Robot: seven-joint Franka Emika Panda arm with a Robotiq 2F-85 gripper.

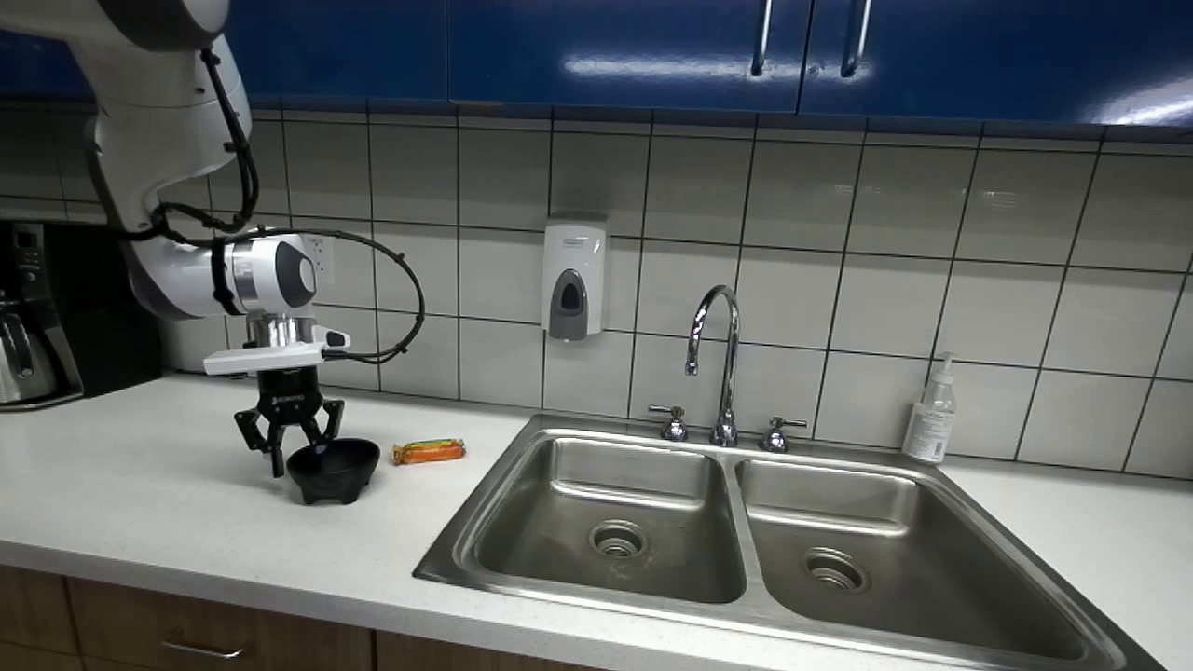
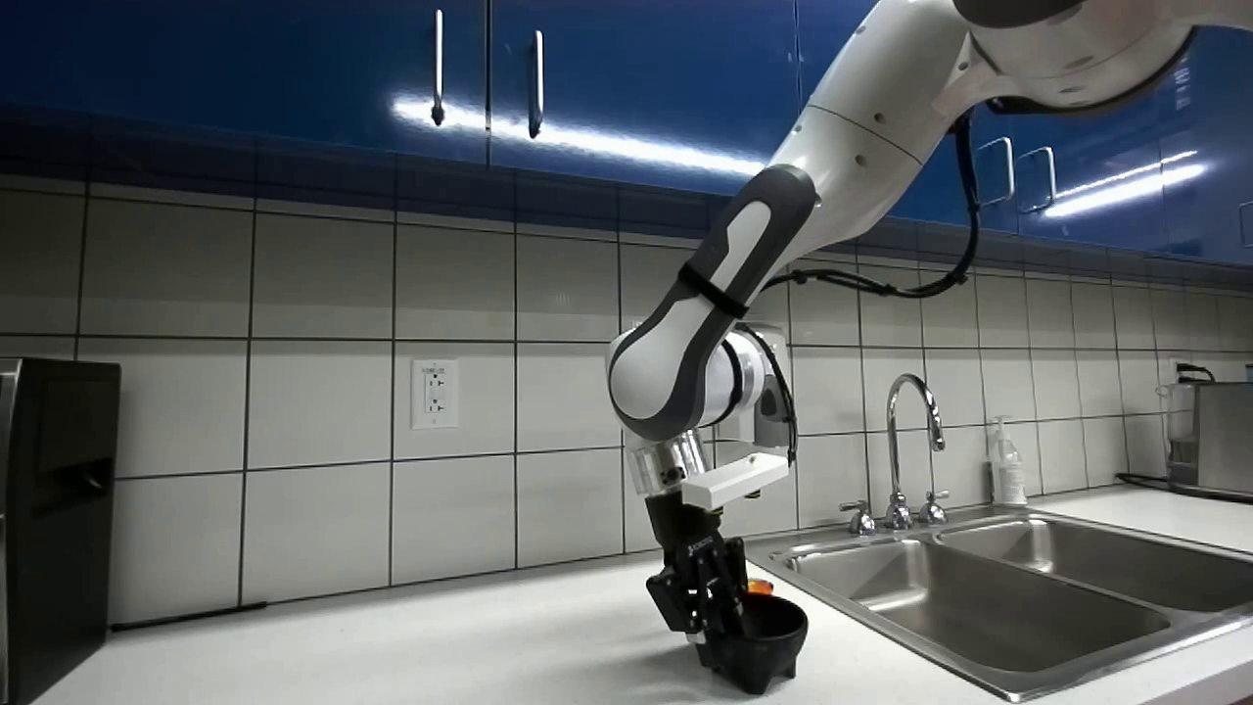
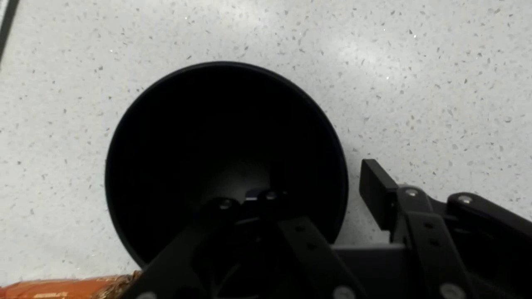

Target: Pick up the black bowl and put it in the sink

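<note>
- While the small round matte-black bowl [image 1: 335, 477] stands upright on the white speckled counter [image 1: 140, 485], lower left of the frame in an exterior view, the black two-fingered gripper [image 1: 298, 452] straddles its rim.
- Jaws apart: one finger over the bowl's mouth, the other outside; the wrist view shows counter between rim and outer fingertip [image 3: 376, 191]. Contact by the inner finger cannot be told.
- Counter surface separates the bowl from the front edge below and from the stainless-steel double-basin sink [image 1: 671, 559], lower right.
- An orange wrapped packet [image 1: 429, 452] lies near the bowl, toward the sink.
- In an exterior view showing a white wall outlet [image 2: 435, 394] whole, left of centre, the gripper hides most of the packet.
</note>
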